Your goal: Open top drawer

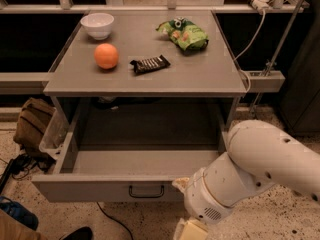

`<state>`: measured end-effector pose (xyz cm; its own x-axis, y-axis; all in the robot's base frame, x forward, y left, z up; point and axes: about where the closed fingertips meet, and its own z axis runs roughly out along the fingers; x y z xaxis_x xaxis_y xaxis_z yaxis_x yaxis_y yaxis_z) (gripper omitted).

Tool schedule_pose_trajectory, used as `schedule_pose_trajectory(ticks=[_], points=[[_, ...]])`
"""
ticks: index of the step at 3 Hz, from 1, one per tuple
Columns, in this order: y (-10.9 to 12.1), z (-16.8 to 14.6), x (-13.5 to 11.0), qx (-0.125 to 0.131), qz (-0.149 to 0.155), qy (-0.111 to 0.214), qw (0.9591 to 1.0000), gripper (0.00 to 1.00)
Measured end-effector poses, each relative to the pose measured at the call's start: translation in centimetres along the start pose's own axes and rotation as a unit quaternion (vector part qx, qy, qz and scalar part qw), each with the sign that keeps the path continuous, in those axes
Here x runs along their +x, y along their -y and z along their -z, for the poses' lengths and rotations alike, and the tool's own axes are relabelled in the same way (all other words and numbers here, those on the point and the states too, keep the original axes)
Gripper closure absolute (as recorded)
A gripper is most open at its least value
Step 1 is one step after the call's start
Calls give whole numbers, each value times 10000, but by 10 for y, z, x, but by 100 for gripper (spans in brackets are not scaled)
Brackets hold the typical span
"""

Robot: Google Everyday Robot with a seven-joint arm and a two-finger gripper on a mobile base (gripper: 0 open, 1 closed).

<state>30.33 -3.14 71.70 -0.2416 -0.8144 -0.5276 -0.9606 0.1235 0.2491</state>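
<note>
- The top drawer sits right under the front edge of the worktop and it's slid way out. You can see the bare grey floor inside, and it looks empty from here.
- I'd call the task pretty much finished; it looks close to its full travel.
- Its little black handle sits at the centre of the front panel with nothing on it.
- The gripper is low at the bottom of the view, below the drawer front and right of the handle. It's wide open, though the arm blocks most of it. It doesn't appear to be holding anything.
- My guess on that pose: the wrist hangs in front of the drawer front, with the arm in the drawer's path.
- Stuff on top looks undisturbed: white bowl by the back-left corner, orange nearer the left edge, dark snack bar about mid-top, green chip bag toward the back edge.
- None of it overhangs the front edge, so the drawer can move under it without touching anything.
</note>
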Motion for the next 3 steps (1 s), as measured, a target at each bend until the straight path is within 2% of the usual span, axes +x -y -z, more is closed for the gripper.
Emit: schedule_pose_trajectory(ticks=[2, 3], points=[[4, 3, -1, 68, 32, -15, 10000, 0], [34, 21, -10, 309, 126, -77, 9994, 0]])
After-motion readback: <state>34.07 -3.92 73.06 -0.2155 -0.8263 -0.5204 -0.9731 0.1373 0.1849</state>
